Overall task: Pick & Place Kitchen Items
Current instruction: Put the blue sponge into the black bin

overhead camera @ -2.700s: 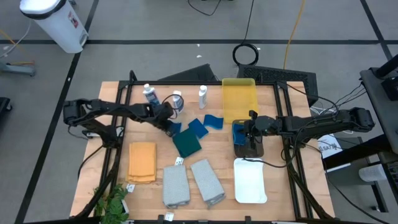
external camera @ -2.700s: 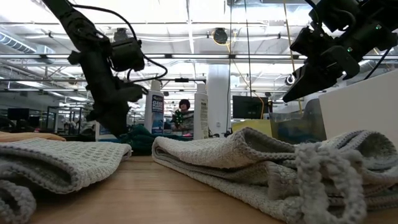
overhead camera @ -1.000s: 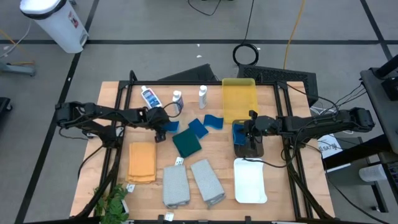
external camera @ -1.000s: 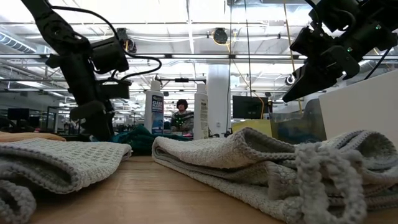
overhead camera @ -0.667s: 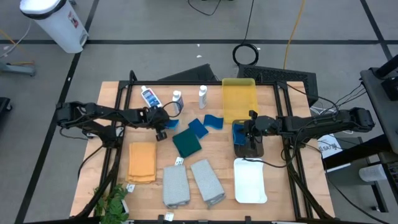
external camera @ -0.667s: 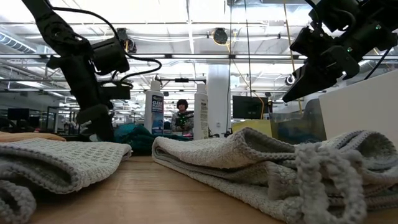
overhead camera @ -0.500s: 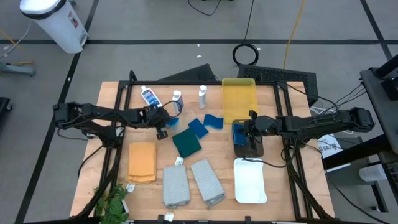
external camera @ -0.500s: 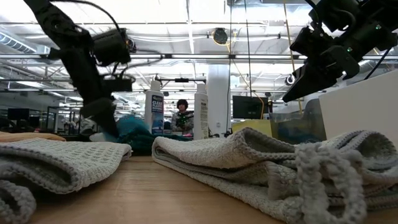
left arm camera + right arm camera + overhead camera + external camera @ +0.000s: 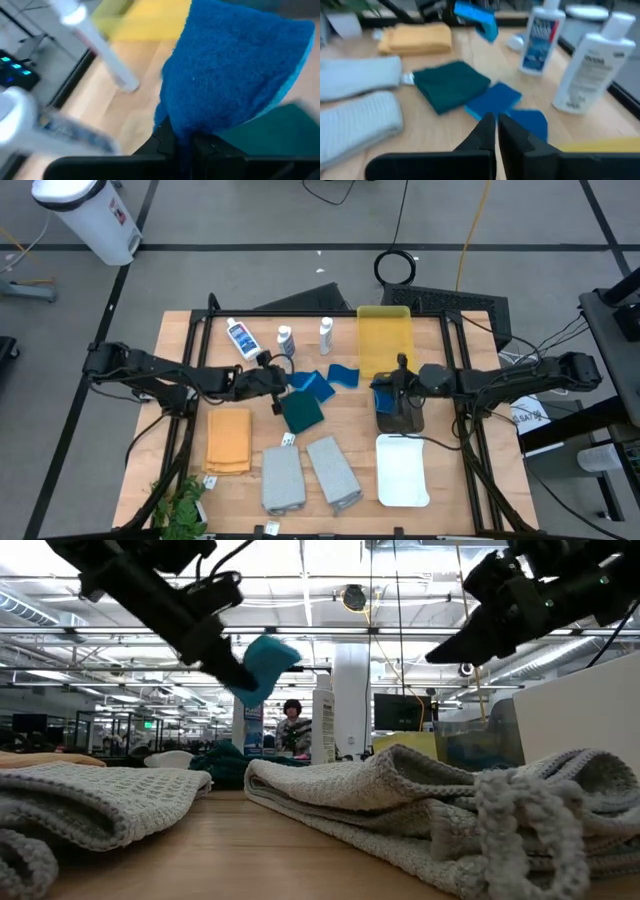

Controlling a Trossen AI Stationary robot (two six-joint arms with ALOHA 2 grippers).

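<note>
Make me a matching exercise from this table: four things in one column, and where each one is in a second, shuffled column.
Things:
1. blue sponge
2. orange towel
3. dark green cloth
4. tipped bottle

Places:
A. lying on its side near the table's far left
B. held in the air by the left gripper
C. flat on the wood mid-table
D. folded at the table's left side

Pairs: 1-B, 2-D, 3-C, 4-A

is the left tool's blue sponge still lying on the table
No, the left tool holds the blue sponge up in the air, clear of the table.
</note>
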